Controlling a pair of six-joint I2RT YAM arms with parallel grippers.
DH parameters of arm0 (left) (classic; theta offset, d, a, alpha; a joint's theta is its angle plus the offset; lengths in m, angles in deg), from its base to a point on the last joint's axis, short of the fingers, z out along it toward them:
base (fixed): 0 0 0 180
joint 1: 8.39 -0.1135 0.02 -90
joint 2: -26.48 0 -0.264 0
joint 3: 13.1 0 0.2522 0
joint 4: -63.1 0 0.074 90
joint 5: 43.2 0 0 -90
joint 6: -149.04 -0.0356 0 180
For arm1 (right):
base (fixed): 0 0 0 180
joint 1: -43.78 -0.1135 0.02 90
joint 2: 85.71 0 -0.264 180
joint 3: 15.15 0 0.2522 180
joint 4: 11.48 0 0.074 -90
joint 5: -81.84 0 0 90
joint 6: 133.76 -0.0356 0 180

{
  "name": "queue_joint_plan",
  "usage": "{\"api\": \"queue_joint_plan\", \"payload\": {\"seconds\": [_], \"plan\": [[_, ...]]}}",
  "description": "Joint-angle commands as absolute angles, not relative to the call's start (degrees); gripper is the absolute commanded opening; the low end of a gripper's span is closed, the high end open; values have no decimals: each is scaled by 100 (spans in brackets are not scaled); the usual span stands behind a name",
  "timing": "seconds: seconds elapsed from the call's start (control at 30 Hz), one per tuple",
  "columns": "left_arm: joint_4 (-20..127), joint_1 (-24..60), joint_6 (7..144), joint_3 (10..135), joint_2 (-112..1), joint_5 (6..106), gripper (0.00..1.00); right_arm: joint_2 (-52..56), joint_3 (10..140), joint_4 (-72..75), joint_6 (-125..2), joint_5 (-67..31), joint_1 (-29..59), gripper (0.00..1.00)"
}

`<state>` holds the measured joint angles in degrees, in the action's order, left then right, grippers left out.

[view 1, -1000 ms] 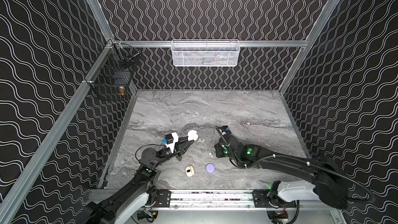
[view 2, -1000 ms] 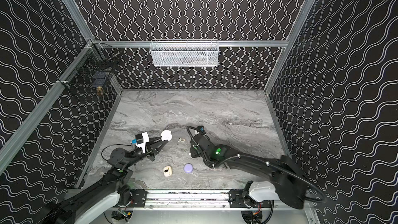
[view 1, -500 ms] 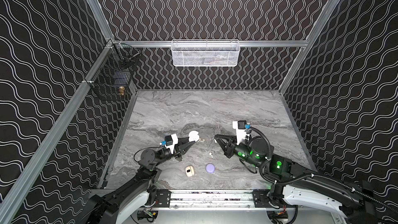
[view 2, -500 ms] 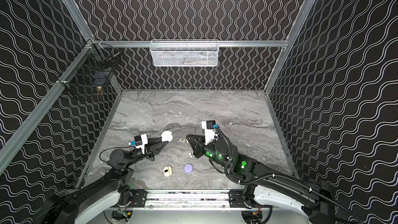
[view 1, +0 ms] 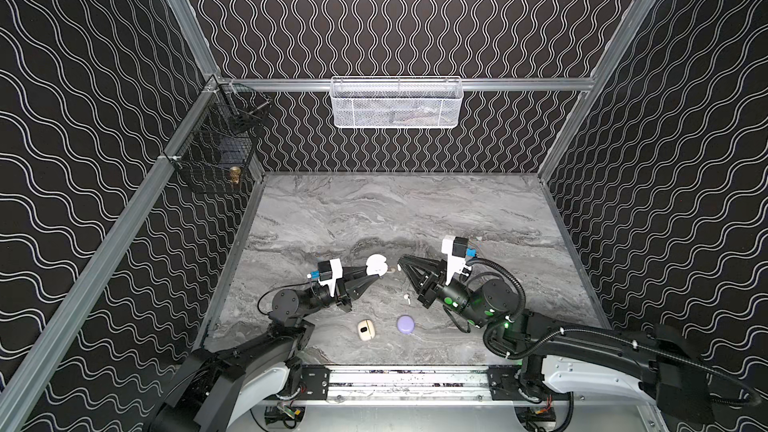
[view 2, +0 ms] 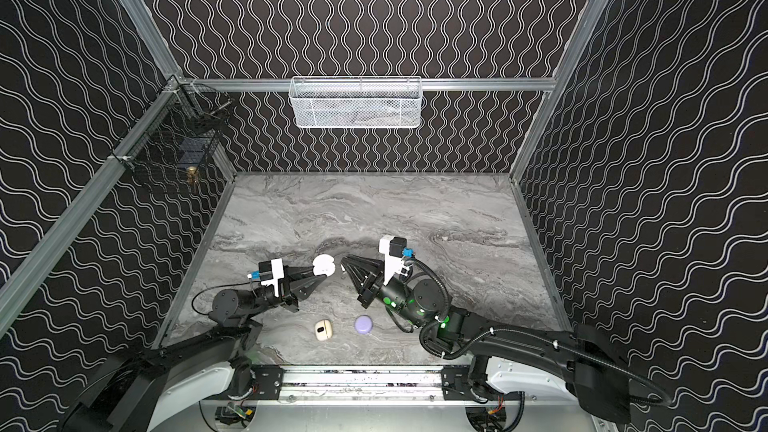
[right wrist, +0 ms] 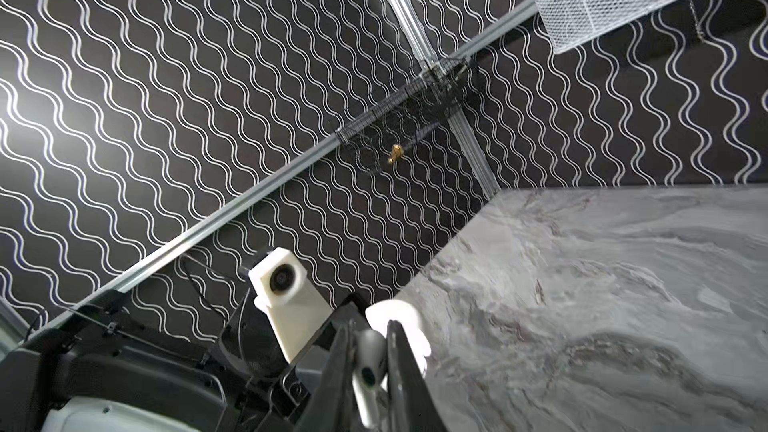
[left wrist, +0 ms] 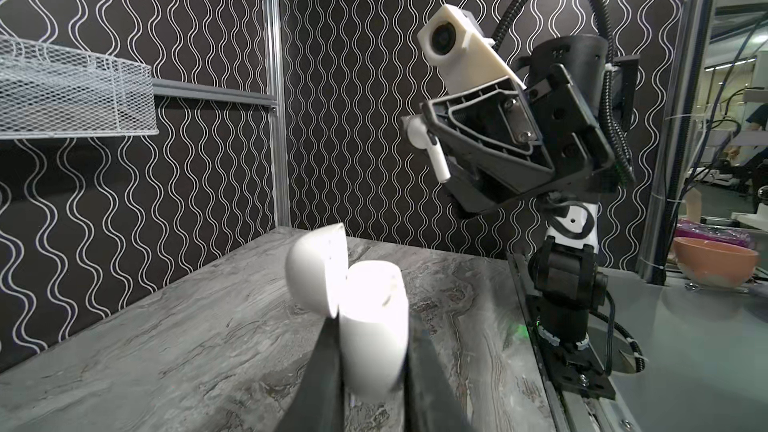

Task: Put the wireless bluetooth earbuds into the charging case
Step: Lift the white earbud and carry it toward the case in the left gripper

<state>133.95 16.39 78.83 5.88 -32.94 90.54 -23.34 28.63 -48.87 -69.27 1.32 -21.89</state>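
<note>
Moved since a second ago: my right arm, up off the grey marble tabletop and round toward the glossy white rounded plastic charging case; my left arm, no change.

Right pincer: clamped on one small white stemmed plastic earbud, in the air just beside that case and higher than its mouth.

Left pincer: clamped on the case, lid flipped open.

Spare white earbud: loose on the tabletop near the case.

Risk, my judgement: the pinch is thin, so the stem could swivel and miss its socket. A skewed push could twist the case from my left grip.

Look of held earbud: smooth, glossy, stem hanging free and slanted.
</note>
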Motion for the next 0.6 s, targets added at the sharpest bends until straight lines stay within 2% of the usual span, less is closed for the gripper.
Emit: {"api": "queue_joint_plan", "payload": {"seconds": [0.0,0.57], "plan": [[13802,1640,8066,594,-3252,9107,0,-1988,2707,-6645,-6689,269,-2197,14],[13802,1666,8174,614,-3136,9145,0,-905,3017,-7490,-6559,-248,-2196,15]]}}
